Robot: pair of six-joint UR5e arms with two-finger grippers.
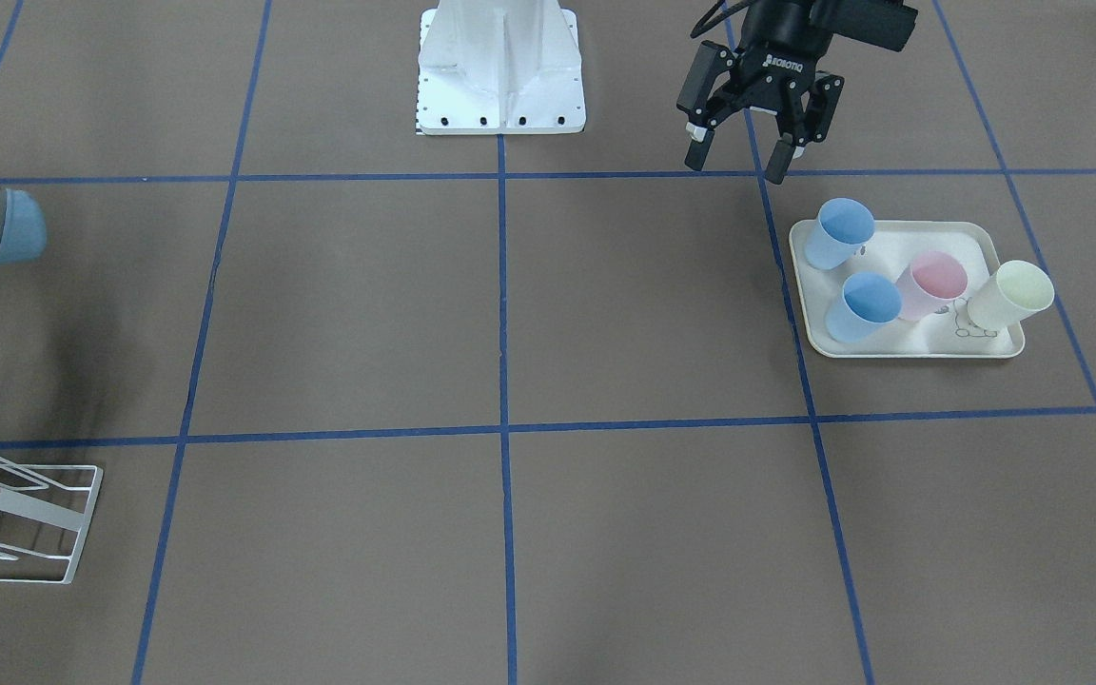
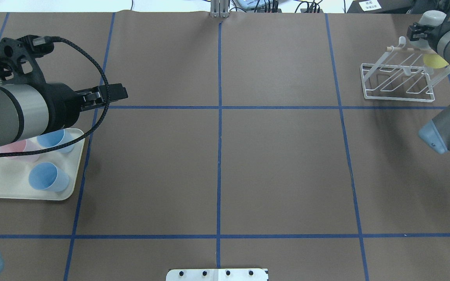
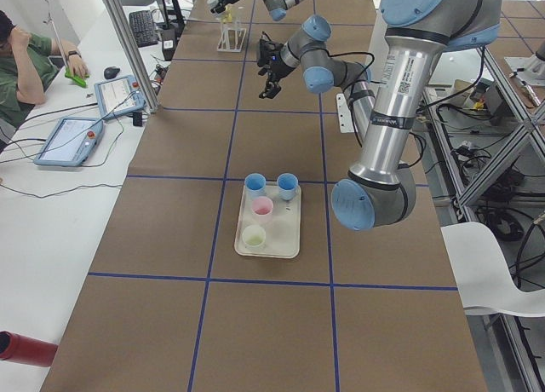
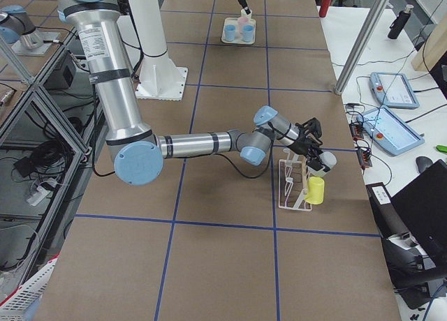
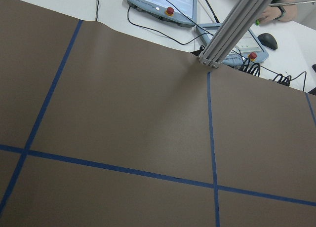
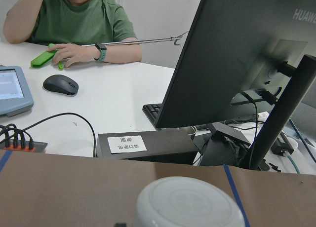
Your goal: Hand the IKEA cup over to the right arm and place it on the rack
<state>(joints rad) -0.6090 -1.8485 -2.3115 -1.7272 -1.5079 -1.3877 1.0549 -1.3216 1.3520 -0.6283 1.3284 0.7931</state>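
Yellow cup (image 4: 316,190) was over at the rack (image 2: 399,80) when I checked. It's a plain pale-yellow tumbler with no handle, smooth tapered sides and one solid colour all over. It sat at the end of the rack on the robot's right, tight against the white wires and just below the end of the wooden dowel (image 2: 406,49). From overhead I only got a rounded yellow patch behind the wires, half covered by the right arm. So I couldn't say which way the mouth faced, or whether it was actually on a prong.

The right gripper (image 4: 311,145) was at that same end of the rack, just above the cup. Its fingers were apart, holding a white cup. Its wrist camera showed the white cup, with a desk and a monitor past the table (image 2: 279,168) edge.

Besides the white cup, everything else was at the opposite end of the table, well apart from the rack. The left gripper (image 1: 736,164) hung above the table there, pointing down, with its fingers spread wide and nothing between them. A cream tray (image 1: 938,238) lay at that end too. It had two blue cups (image 1: 843,233), a pink cup (image 1: 933,285) and a paler yellow cup (image 1: 1011,295), all the same shape and all mouth up.
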